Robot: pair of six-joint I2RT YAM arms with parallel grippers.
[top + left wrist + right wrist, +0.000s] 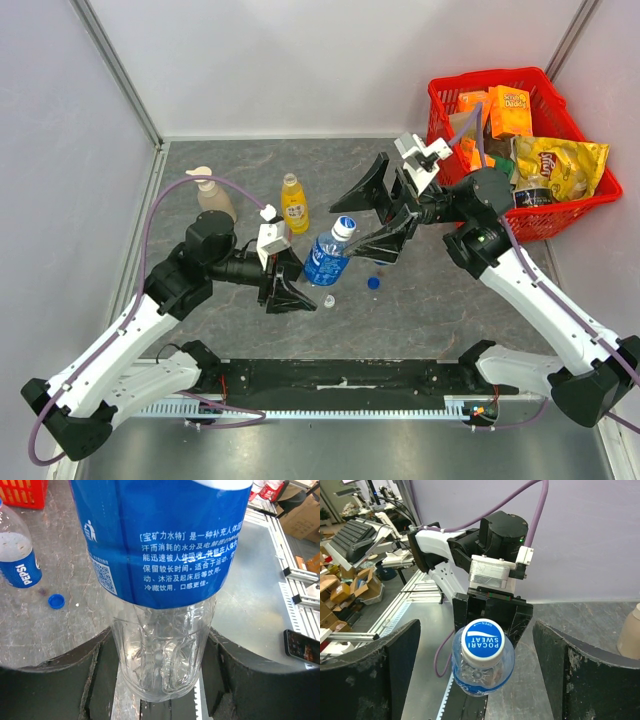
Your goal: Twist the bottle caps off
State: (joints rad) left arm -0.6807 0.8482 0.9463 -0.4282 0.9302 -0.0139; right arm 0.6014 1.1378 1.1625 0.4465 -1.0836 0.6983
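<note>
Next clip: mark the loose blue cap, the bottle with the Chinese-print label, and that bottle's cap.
Loose round blue plastic screw cap (56,601): left wrist view, its centre.
Clear plastic bottle with blue Chinese-print label (165,545): left wrist view, the label.
White-and-blue Pocari Sweat plastic cap (481,641): right wrist view, printed top.

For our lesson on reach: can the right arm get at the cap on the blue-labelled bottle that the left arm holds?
Probably yes. The right gripper has its jaws open on either side of the cap, with nothing between. The left gripper grips the bottle lower down, clear of the cap.
</note>
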